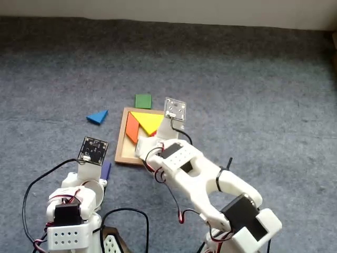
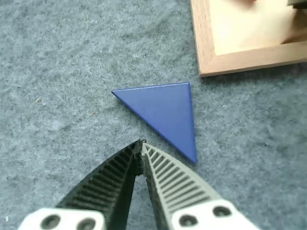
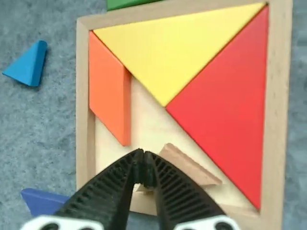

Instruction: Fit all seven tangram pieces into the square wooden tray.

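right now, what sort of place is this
Likely a robotics lab bench set up for a puzzle task: the left arm and right arm side by side, a grey felt-like cover, and a wooden tray holding coloured tangram pieces.

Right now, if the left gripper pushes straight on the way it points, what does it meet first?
Likely the blue triangle, flat on the carpet just ahead of the left gripper; the tray corner lies beyond. Tip height above the carpet is unclear.
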`<state>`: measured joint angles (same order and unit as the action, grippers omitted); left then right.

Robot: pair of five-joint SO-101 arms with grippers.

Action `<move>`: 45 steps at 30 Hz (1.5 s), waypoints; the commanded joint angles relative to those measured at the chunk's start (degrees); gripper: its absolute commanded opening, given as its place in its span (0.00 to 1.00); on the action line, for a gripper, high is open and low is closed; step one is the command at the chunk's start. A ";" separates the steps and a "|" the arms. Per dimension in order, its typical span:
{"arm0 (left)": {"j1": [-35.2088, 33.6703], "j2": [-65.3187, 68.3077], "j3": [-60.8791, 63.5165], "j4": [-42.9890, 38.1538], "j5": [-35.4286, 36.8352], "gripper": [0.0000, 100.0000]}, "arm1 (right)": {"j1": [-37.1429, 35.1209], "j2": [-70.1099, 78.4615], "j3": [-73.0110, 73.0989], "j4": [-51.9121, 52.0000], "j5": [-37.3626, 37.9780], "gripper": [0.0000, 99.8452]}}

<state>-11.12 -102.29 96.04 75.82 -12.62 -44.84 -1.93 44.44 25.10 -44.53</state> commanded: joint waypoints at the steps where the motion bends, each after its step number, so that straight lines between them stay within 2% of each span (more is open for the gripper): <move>1: -0.22 -1.45 1.10 0.26 0.18 0.01 | 2.86 -0.40 -1.89 8.66 0.79 0.00; 4: -0.22 -1.45 1.10 0.26 0.18 0.01 | 4.88 -0.48 -3.47 11.56 1.05 0.00; 11: -0.22 -1.45 1.10 0.26 0.18 0.01 | 8.40 -0.57 -10.24 24.92 9.58 0.00; 16: -0.22 -1.45 1.10 0.26 0.18 0.01 | 8.48 -0.57 -20.18 41.45 13.80 0.00; 26: -0.22 -1.45 1.10 0.26 0.18 0.01 | 8.57 -0.66 -40.22 75.65 13.89 0.00; 28: -0.22 -1.45 1.10 0.26 0.18 0.01 | 9.63 -3.03 -41.45 75.74 13.89 0.00; 33: -0.22 -1.45 1.10 0.26 0.18 0.01 | 13.58 -15.25 -33.63 74.07 14.07 0.00; 39: -0.22 -1.45 1.10 0.26 0.18 0.01 | 18.15 -31.16 -16.57 64.57 22.24 0.00; 45: -0.22 -1.45 1.10 0.26 0.18 0.01 | 24.75 -45.49 -1.01 56.84 25.41 0.00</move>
<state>-11.12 -102.29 96.04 75.82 -12.62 -23.47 -39.74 39.08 85.41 -21.05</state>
